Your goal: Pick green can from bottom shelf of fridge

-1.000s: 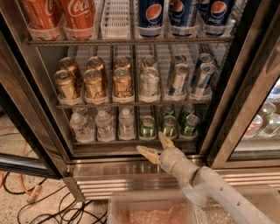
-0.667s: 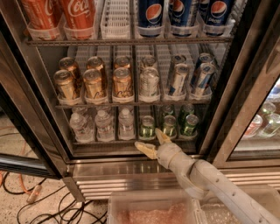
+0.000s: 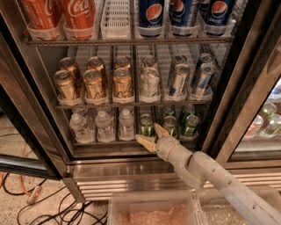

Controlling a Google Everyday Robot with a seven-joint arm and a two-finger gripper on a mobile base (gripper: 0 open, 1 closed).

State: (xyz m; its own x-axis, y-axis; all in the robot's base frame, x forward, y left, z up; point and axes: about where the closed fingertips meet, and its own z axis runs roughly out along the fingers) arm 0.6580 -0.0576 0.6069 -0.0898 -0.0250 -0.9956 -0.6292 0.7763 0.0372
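Reaching stage, no grasp yet. Claw point(image 3: 152, 136) sits low at centre frame, right at the front rail of the bottom shelf point(image 3: 109, 143), on the end of the grey arm point(image 3: 219, 178) that comes in from lower right. Its fingers point(image 3: 144, 141) are spread apart with nothing between them.

Nearest green can point(image 3: 146, 125) stands upright in its lane just above and behind the claw, leftmost of the green group. More green cans fill the lanes to its right, two rows deep. Touching or just short of it: can't tell from this angle.

Judgement: approach roughly done. Left to do: last push in around the can, close, lift clear of the rail, pull out of the fridge point(image 3: 230, 101). Likely trouble spots are the rail and the neighbouring can, since the lanes are tight.

Surroundings:
- Water bottles point(image 3: 102, 125) share the bottom shelf, left of centre.
- Shelf above holds gold-brown cans point(image 3: 94, 83) at left and silver-and-blue cans point(image 3: 178, 79) at right.
- Top of frame has Coca-Cola cans point(image 3: 79, 15), a white lane tray point(image 3: 116, 17) and Pepsi cans point(image 3: 153, 13).
- Ribbed steel base point(image 3: 131, 180) runs below the opening.
- Clear plastic tub point(image 3: 115, 206) sits at bottom centre, contents unclear.
- Cables point(image 3: 39, 200) lie loose on the speckled floor at lower left.
- Second cooler section at the right edge shows more cans point(image 3: 263, 125) behind glass.
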